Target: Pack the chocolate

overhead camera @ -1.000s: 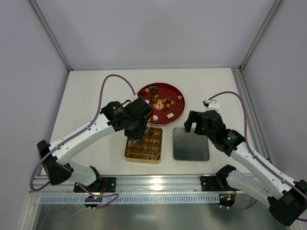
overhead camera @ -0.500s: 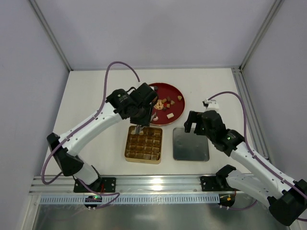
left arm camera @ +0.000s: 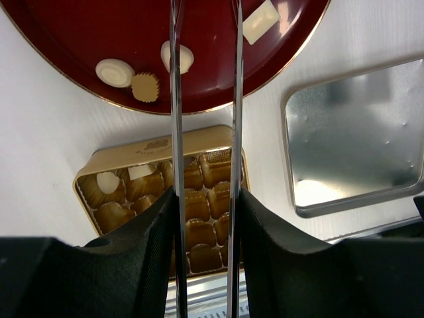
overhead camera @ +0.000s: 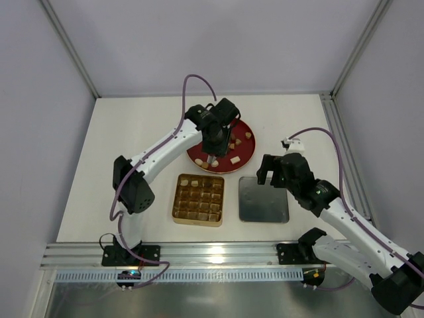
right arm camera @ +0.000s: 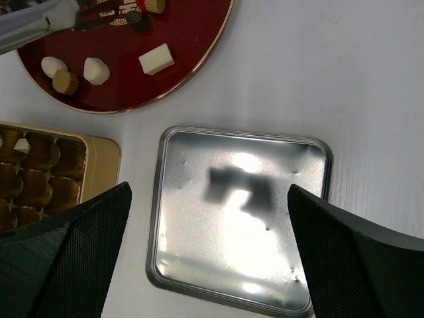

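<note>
Red plate beneath left gripper; arm stretched forward, wrist down, blades slightly parted, nothing seen between. Chocolate scattered around tips, few in gold box behind. Right gripper wide, empty, over tin lid.

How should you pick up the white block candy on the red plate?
Probably pinch the white block across its two long flat sides, coming straight down. It lies flat on the red plate with bare space around it, so there is room on both sides.

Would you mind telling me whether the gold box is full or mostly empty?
Mostly empty: the gold box holds two white chocolates in neighbouring cells at one end; the other visible cells are bare.
</note>
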Controlling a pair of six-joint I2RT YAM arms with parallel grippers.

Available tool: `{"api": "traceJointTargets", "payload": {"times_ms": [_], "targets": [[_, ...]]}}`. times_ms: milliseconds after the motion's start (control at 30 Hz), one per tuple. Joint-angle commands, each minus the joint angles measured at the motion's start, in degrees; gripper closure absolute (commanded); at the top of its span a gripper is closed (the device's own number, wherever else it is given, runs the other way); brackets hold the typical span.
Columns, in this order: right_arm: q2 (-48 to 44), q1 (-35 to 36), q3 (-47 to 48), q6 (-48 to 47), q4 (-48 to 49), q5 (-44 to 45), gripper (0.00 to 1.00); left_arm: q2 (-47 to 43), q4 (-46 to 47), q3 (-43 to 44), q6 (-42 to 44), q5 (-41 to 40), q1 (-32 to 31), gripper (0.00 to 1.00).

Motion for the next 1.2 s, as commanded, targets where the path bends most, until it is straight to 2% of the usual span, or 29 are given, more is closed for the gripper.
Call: {"api": "traceJointTargets", "payload": {"times_ms": [0,867,1167], "targets": [[-1.6,-0.5,2.6,-1.2,-0.2,0.2,0.0,2.1,1.0,3.6,1.6,1.2,0.2,0.6],[-4.0,-1.3,2.6,-2.4,-2.4,0.0,0.0,8.9,3.2,5.0,2.1,2.2,1.4,0.59],[-4.0,-1.6,2.1,-2.3,-2.2,-0.4,0.0,8.5,2.5,4.8,1.9,2.5,1.4,0.6]]}}
